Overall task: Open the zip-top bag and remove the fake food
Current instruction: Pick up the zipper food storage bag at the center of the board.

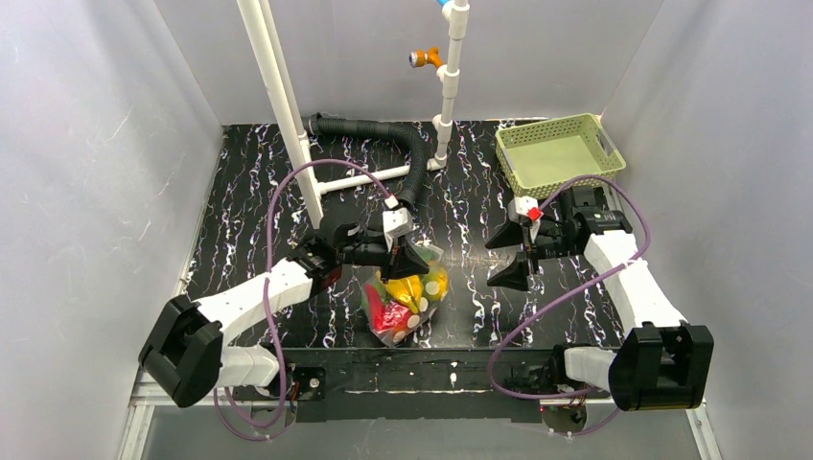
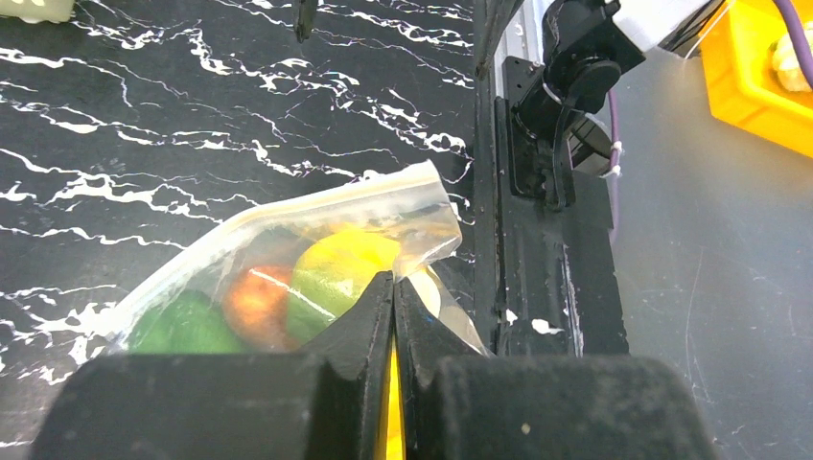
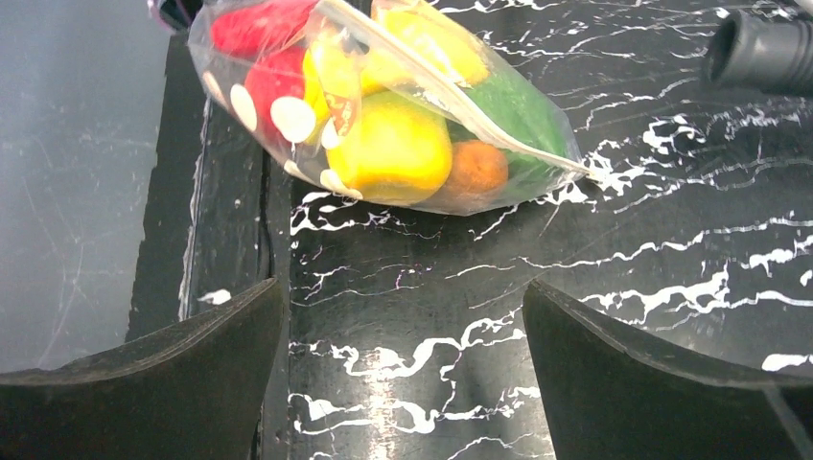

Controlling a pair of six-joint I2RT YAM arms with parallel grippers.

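Held up over the black, white-veined desk (image 1: 240,192), close to its front edge and between the two arms: a clear, crinkly zip-top bag (image 1: 403,321) printed with pale round dots, stuffed with glossy plastic fake food (image 1: 410,292). Seen through the film in the right wrist view: a yellow lemon (image 3: 393,149), an orange-brown piece (image 3: 476,168), something green (image 3: 518,105) and red pieces (image 3: 264,81). One end of the bag overlapping the plain black strip along the desk's edge.

Left pincer (image 1: 414,257) clenched on the bag's far end, black fingers (image 2: 364,316) pressed together with the plastic film pinched at their tips, a crumpled flap sticking out just past them.

Right pincer (image 1: 508,259) released, jaws spread wide, hovering over bare desk just right of the bag and touching nothing. Bag hanging ahead of its fingers in its own camera.

At the far right corner, well apart from the bag: a pale green slotted plastic basket (image 1: 561,153). Beyond the left arm: a white pipe frame (image 1: 288,105) and a black corrugated hose (image 1: 407,153).
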